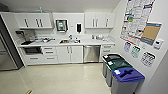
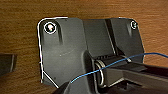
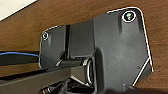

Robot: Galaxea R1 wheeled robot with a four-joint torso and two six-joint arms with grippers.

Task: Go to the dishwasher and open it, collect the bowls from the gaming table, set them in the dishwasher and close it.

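The dishwasher (image 1: 91,53) has a brushed steel front and sits under the white counter (image 1: 95,42), right of the white cabinet doors. Its door is closed, and it stands across the floor from me at the far wall. The gaming table and the bowls are out of view. In the left wrist view a brown wood-grain surface (image 2: 22,30) lies behind the robot's dark plate, with a thin blue cable (image 2: 112,64) crossing it. The right wrist view has the same brown surface (image 3: 75,12) behind the plate.
Three bins line the right wall, lidded black (image 1: 112,58), green (image 1: 120,64) and blue (image 1: 127,74). A steel fridge (image 1: 5,55) stands at the far left. A sink (image 1: 69,41) sits in the counter. Pale shiny floor (image 1: 62,77) stretches between me and the cabinets.
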